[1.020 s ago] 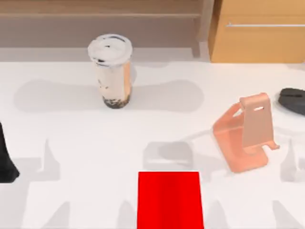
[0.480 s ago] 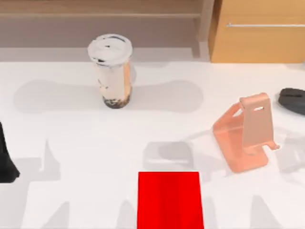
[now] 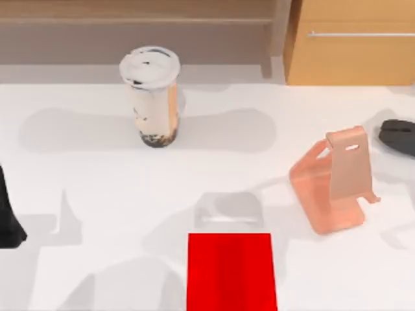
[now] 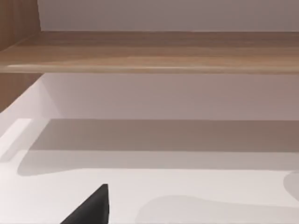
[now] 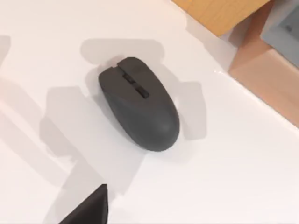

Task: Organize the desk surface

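Observation:
The desk surface [image 3: 97, 188] is a broad white tabletop. On it a bubble tea cup [image 3: 150, 97] with a white lid stands upright at the back left. A pink phone stand [image 3: 334, 181] stands at the right. A black mouse [image 3: 399, 136] lies at the far right edge, and my right wrist view shows the mouse [image 5: 139, 103] from close above. A dark part of my right gripper [image 5: 88, 210] hangs over the white top beside the mouse, not touching it. My left gripper [image 3: 8, 217] is parked at the far left edge.
A red mat [image 3: 231, 272] lies at the front middle. A tan wooden cabinet [image 3: 353, 45] with a metal handle stands at the back right. A low wooden shelf [image 3: 136, 19] runs along the back, also seen as the shelf [image 4: 149, 51] in the left wrist view.
The objects and the left arm have stayed put. Grey shadows have shifted across the front of the desk, and a shadow now lies around the mouse at the right.

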You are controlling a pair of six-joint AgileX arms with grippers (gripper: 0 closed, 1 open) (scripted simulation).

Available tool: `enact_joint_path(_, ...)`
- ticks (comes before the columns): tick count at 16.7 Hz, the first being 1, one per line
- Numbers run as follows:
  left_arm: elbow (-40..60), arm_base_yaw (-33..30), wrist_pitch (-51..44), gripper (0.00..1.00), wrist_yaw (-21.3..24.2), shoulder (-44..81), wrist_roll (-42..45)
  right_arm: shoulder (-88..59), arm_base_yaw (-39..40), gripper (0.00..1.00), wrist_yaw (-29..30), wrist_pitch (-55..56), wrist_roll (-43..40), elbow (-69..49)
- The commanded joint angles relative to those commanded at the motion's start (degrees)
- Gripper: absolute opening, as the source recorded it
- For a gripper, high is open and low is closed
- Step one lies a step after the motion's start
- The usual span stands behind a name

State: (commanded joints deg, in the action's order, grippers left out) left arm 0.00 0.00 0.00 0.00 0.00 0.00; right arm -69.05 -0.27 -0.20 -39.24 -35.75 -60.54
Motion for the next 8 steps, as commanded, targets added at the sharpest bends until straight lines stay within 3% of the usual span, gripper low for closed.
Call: enact_joint_path(8, 0.0, 0.0, 0.0, 1.00, 0.0, 0.0, 0.0, -41.6, -0.5, 1.00, 0.1, -23.8, -21.5, -36.9)
